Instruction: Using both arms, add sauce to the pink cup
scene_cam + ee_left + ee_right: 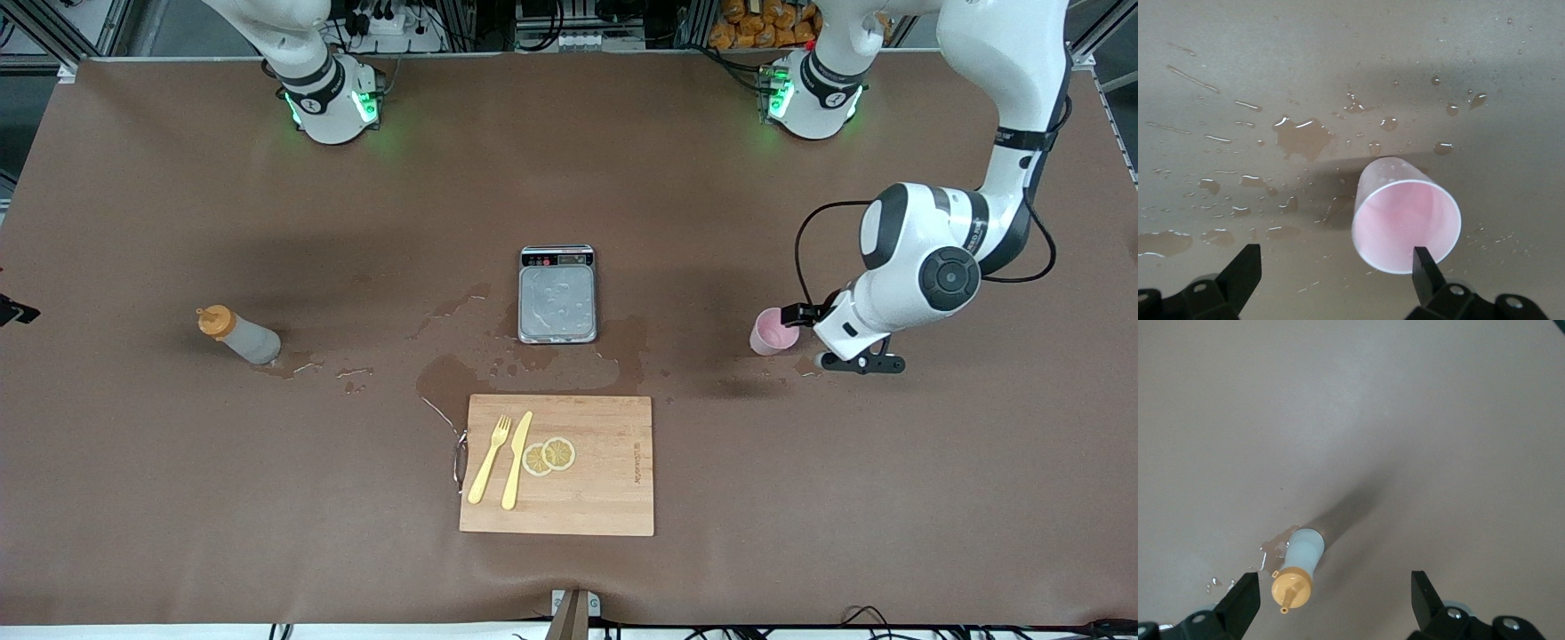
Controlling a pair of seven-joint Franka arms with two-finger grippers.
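Note:
The pink cup [773, 332] stands upright toward the left arm's end of the table, among water drops. My left gripper [791, 318] is low beside it, open. In the left wrist view the pink cup [1406, 223] sits just ahead of the left gripper [1337, 263], its rim close to one fingertip [1423, 263], not gripped. The sauce bottle [238, 335], greyish with an orange cap, stands toward the right arm's end. The right wrist view looks down on the sauce bottle [1298, 563], with my right gripper [1335, 590] open above it. The right gripper is out of the front view except for a fingertip at the left edge.
A grey scale [557, 294] sits mid-table with spilled water [444, 373] around it. Nearer the front camera lies a wooden cutting board [605, 498] carrying a yellow fork [490, 460], a yellow knife [516, 460] and lemon slices [549, 455].

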